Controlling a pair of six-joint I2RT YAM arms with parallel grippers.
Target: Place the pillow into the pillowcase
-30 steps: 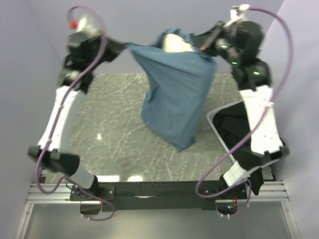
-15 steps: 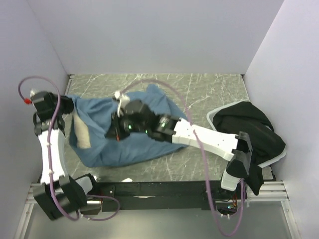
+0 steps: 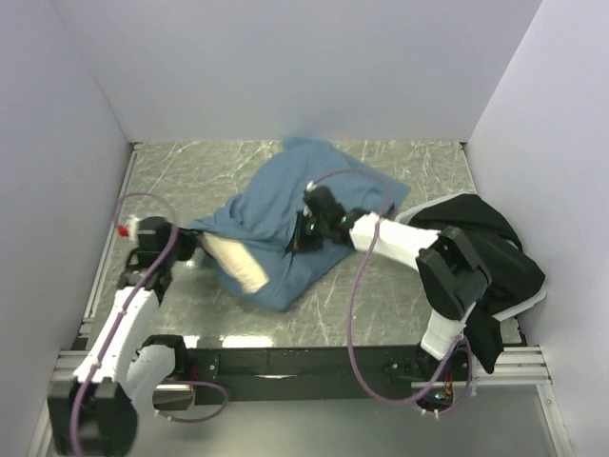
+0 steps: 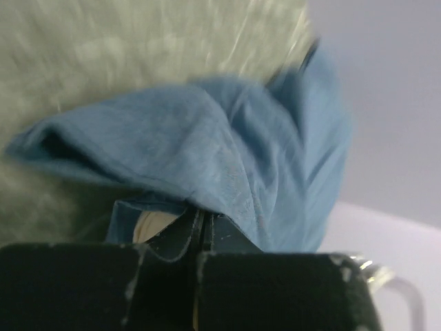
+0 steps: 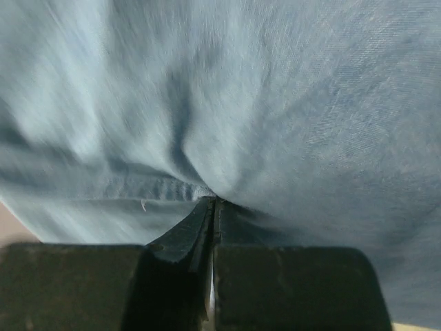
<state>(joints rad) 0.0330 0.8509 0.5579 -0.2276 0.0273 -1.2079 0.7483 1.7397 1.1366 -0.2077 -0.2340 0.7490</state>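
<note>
Your left gripper (image 4: 201, 231) is pinched tight on the hem of the large dusty-blue soft cloth pillowcase (image 3: 295, 195); your right gripper (image 5: 213, 210) is clamped on a fold of the same cloth, further along it. Just beside the left gripper, the plump cream-white pillow (image 3: 236, 265) shows one bare end, pointing toward that gripper; the rest sits inside the sack, whose length runs off toward the right gripper. One pillow, one pillowcase; beyond the right gripper, well apart, one black fabric bundle (image 3: 481, 252); marbled grey table (image 3: 190, 171) beneath.
</note>
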